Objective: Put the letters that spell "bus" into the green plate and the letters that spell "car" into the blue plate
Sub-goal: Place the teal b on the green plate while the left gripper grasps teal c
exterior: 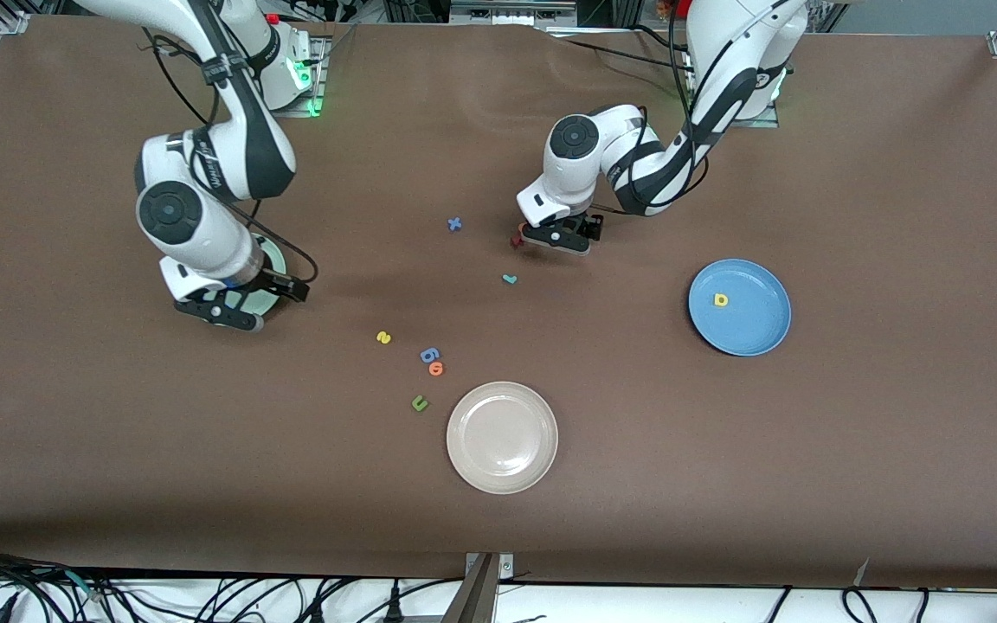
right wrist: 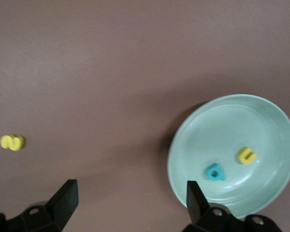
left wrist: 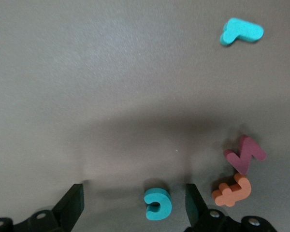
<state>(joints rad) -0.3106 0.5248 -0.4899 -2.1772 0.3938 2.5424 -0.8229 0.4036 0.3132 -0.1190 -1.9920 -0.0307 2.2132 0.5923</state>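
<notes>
I see the left gripper (left wrist: 133, 203) fingers spread wide around the teal "c" (left wrist: 157, 204) on open tabletop (exterior: 810, 450) — right gripper (right wrist: 130, 205) open, empty, beside the green plate (right wrist: 193, 125) rim.

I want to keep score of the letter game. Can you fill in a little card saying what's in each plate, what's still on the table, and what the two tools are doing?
Pale green round plate: yellow foam "u", teal foam "b"
Blue round plate: yellow foam "a"
Cream-white round plate: nothing in it
Still on table: yellow foam "s", teal foam "r", teal foam "c", other foam pieces
Left tool: open, around the "c"
Right tool: open, over the green plate's edge
</notes>
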